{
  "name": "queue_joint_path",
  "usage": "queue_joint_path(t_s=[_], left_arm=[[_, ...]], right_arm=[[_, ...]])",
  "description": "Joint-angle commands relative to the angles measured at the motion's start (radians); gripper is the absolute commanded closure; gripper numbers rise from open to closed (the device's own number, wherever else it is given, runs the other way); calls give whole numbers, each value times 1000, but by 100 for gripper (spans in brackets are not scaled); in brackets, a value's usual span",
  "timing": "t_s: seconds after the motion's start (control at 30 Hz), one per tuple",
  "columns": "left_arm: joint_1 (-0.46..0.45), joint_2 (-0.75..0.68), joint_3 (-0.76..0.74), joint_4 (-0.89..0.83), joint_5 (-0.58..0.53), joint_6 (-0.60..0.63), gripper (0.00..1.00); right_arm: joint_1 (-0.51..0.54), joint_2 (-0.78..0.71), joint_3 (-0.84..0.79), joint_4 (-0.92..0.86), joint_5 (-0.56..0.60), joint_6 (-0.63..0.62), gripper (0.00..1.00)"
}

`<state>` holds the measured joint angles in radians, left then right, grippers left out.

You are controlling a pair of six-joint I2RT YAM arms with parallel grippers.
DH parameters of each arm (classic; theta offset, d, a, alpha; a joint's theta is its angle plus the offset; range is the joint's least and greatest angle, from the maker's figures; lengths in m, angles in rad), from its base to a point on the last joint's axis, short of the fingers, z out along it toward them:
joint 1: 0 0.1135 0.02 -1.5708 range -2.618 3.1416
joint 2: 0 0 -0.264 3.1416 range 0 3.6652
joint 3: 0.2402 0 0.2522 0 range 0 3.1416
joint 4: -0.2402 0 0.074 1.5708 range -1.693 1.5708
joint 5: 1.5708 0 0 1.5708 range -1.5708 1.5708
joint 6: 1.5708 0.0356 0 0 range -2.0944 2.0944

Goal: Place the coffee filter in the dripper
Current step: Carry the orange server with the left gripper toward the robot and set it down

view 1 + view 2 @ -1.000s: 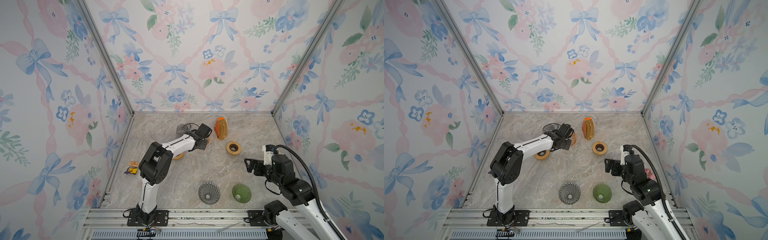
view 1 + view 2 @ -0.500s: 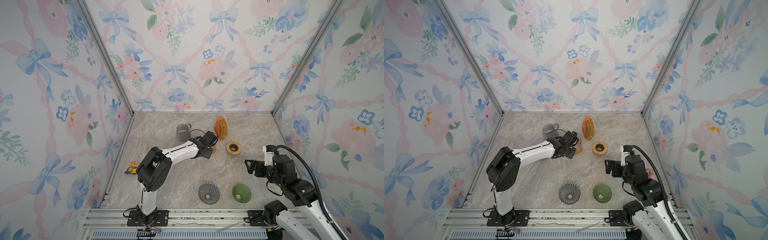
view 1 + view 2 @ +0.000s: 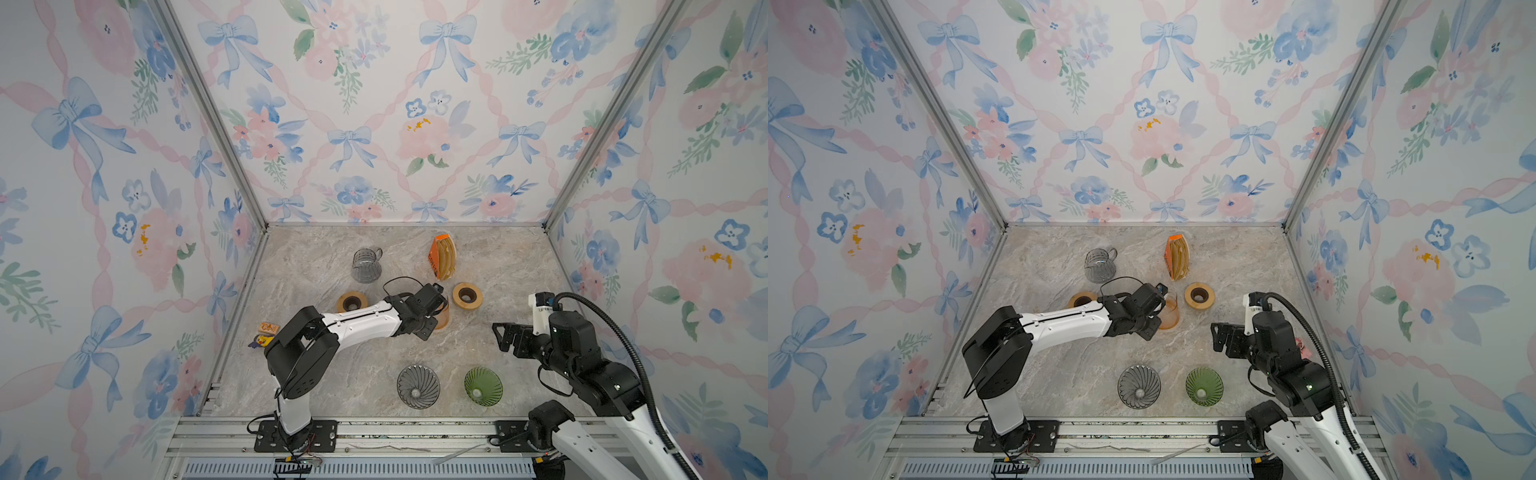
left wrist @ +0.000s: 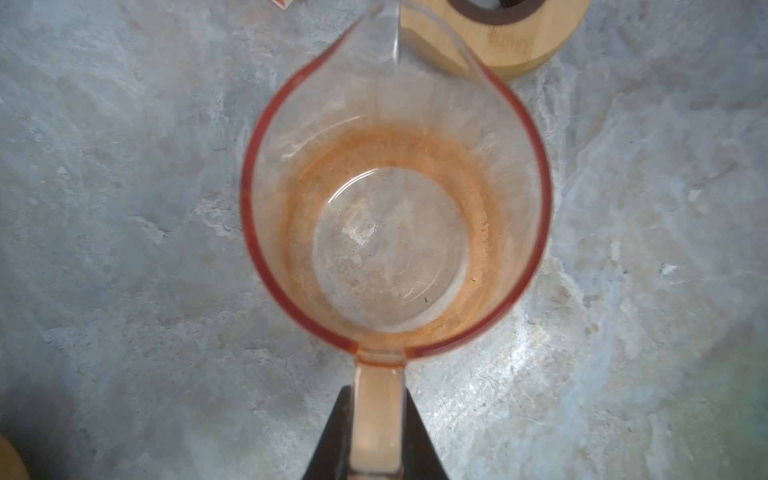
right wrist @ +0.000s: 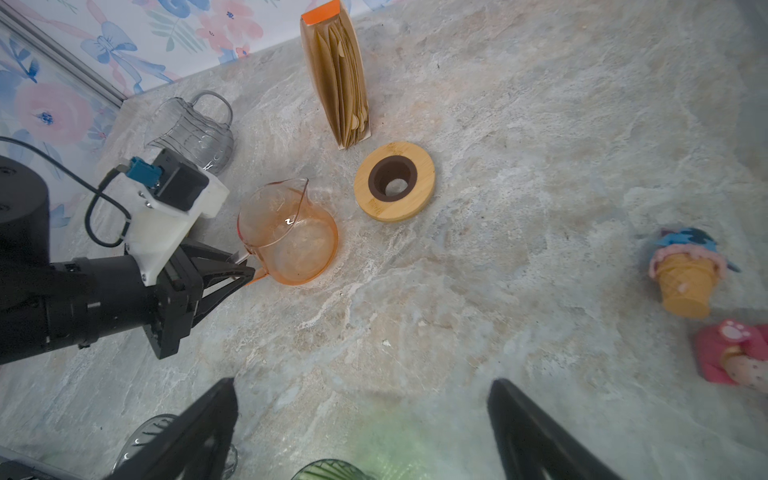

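Note:
The coffee filters stand as a brown stack in an orange pack [image 3: 443,257] [image 5: 338,83] near the back wall. Two drippers sit near the front edge, a grey one [image 3: 418,386] and a green one [image 3: 483,385] [image 5: 328,471]. My left gripper [image 3: 432,320] [image 4: 377,432] is shut on the handle of an orange glass carafe [image 3: 443,318] [image 4: 395,232] at mid-table, between the pack and the drippers. My right gripper [image 3: 505,336] [image 5: 361,399] hangs open and empty above the table, right of the carafe and just behind the green dripper.
A wooden ring [image 3: 467,295] lies just behind and to the right of the orange carafe; another [image 3: 351,301] sits behind the left forearm. A grey glass carafe [image 3: 365,264] stands at the back. Toys lie by the right wall [image 5: 685,274] and the left wall [image 3: 266,332].
The left arm has carried the orange carafe from beside the grey carafe at the back toward the front and right, to mid-table. The right arm has barely moved.

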<state>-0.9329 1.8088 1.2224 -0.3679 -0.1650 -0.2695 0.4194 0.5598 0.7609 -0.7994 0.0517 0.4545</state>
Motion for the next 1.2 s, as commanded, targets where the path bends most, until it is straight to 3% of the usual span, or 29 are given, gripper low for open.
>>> queue_joint_path(t_s=[0.0, 0.57, 1.17], left_arm=[[-23, -33, -9, 44, 12, 21, 83], [-160, -28, -29, 85, 27, 53, 82], [-219, -10, -31, 93, 42, 33, 79]], right_arm=[[13, -5, 28, -38, 16, 24, 4], [14, 3, 41, -84, 28, 48, 4], [13, 2, 42, -92, 27, 52, 4]])
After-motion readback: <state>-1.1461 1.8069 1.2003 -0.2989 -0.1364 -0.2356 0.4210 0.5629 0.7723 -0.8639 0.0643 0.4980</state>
